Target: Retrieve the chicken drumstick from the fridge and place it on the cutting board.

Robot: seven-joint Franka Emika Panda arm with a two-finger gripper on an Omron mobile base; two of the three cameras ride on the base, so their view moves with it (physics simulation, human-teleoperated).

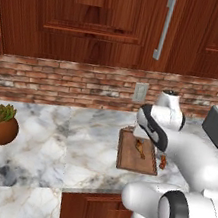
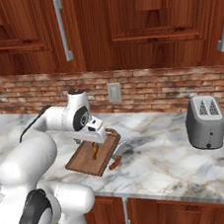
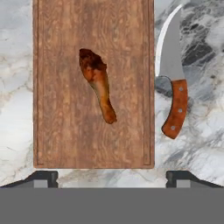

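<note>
The chicken drumstick (image 3: 98,83) lies flat on the cutting board (image 3: 57,131), thick end away from my fingers, and nothing touches it. My gripper (image 3: 112,177) hovers right above the board, open, its two fingertips wide apart with nothing between them. From the right base view the drumstick (image 2: 95,150) rests on the cutting board (image 2: 85,164) just under my hand (image 2: 95,130). In the left base view the drumstick (image 1: 139,148) sits mid-board (image 1: 127,160), partly behind my arm. The fridge is out of view.
A knife (image 3: 175,100) with a brown handle lies on the marble counter just beside the board's right edge. A grey toaster (image 2: 205,121) stands farther right. A potted succulent (image 1: 0,125) sits far left. Brick wall and wooden cabinets rise behind.
</note>
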